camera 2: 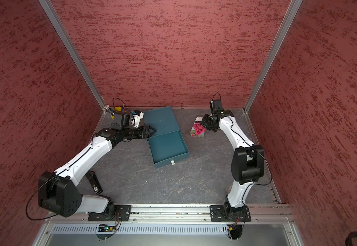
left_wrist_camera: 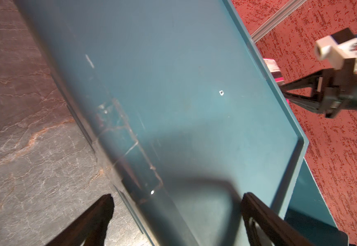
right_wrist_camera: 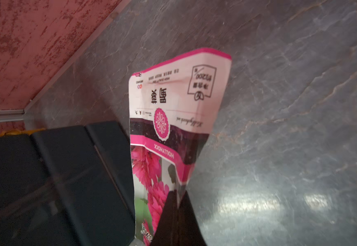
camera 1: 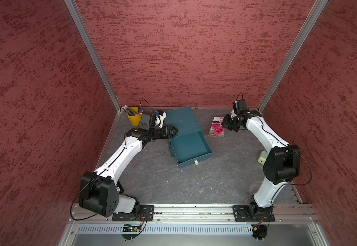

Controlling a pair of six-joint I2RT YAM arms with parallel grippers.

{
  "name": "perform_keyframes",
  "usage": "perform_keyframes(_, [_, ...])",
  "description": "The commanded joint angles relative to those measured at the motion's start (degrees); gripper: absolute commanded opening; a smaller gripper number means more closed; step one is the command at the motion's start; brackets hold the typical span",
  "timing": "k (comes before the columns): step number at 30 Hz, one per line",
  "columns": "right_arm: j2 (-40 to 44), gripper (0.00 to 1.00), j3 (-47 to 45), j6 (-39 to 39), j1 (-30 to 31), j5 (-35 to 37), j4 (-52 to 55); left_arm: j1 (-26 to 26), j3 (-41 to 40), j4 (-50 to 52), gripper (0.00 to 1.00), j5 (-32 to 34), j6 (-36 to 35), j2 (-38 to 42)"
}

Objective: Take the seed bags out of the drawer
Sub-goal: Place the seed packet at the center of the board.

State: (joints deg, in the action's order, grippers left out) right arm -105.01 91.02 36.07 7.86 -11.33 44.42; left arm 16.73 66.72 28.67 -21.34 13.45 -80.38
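Right of centre in both top views, your right gripper [camera 1: 223, 123] was clamped on an edge of the pink-flowered seed bag [camera 1: 216, 127]. It held the bag over the table [camera 1: 173, 183], well clear of the drawer [camera 1: 189, 147], apparently to set it down there. At centre frame the drawer stood pulled out, with no other bags showing inside. Your left gripper [left_wrist_camera: 177, 198], jaws spread, sat over the blue box [camera 1: 182, 120] housing the drawer, likely to keep it from sliding.
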Motion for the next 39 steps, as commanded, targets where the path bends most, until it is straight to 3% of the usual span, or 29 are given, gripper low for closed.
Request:
perform_keyframes(1, [-4.0, 0.0, 1.0, 1.4, -1.5, 1.8, -4.9, 0.2, 0.9, 2.2, 0.97, 1.2, -1.5, -1.4])
perform_keyframes(13, [-15.3, 0.0, 4.6, 0.9, -3.6, 2.6, -4.9, 0.1, 1.8, 3.0, 0.97, 1.0, -2.2, -1.9])
perform_keyframes(21, [-15.6, 0.37, 2.7, 1.1, -3.6, 2.2, -5.1, 0.1, 2.3, 3.2, 0.97, 1.0, -2.5, -2.4])
perform_keyframes(27, [-11.6, 0.55, 0.3, 0.2, -3.6, 2.3, -5.7, 0.0, 2.3, 3.1, 0.97, 1.1, -2.3, -2.7])
perform_keyframes(39, [7.5, 0.7, -10.6, -3.4, -0.8, -1.0, -4.5, -0.2, 2.5, 3.0, 0.97, 1.5, -2.0, -2.8])
